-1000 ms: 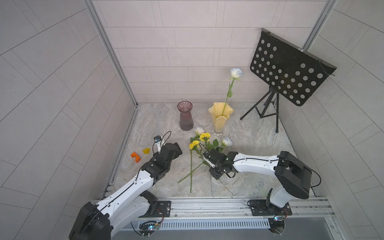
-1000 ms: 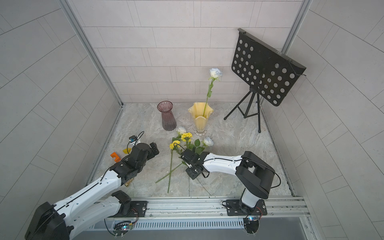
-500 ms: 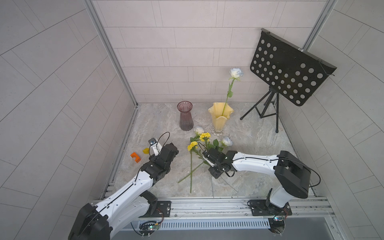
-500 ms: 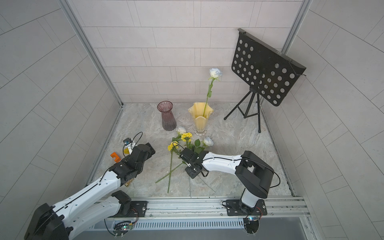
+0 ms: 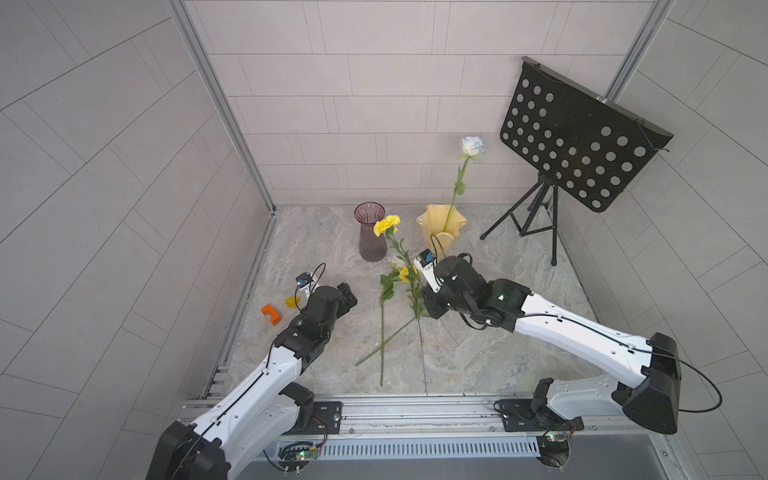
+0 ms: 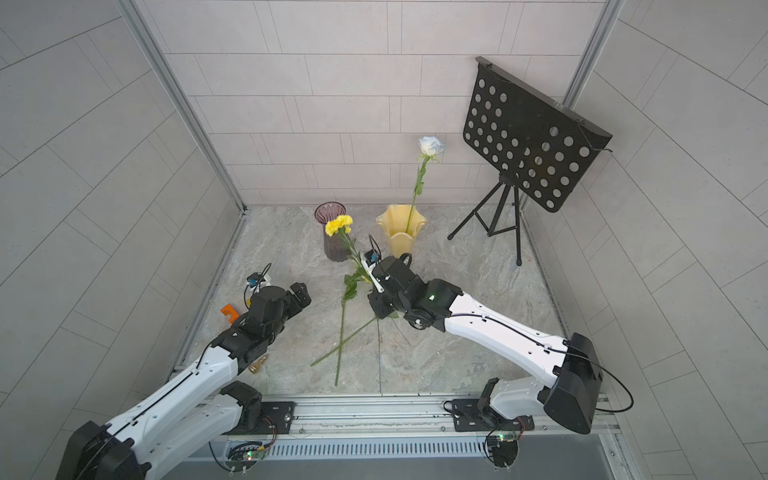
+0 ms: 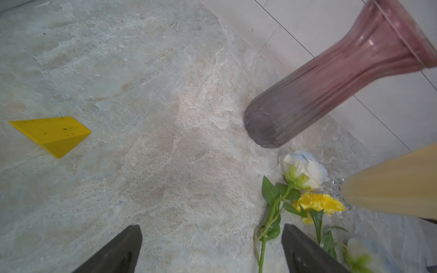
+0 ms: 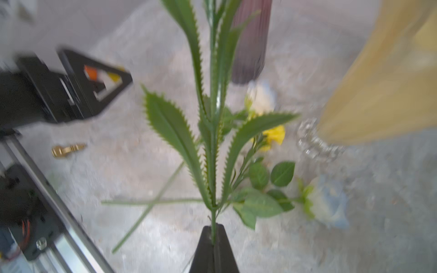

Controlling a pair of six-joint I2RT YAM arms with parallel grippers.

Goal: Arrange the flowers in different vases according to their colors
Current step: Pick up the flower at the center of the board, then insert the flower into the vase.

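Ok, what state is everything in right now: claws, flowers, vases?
Left claw: open, empty.
Right claw: shut on a stem.
Held yellow carnation: stem in right claw, head up, in no vase.
Purple vase: upright, empty.
Cream vase: upright, holding standing white rose.
Other yellow carnation: lying on table.
Loose white roses: two, lying on table.

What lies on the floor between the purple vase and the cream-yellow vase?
A white rose head, beside a yellow carnation head; the left wrist view shows it.
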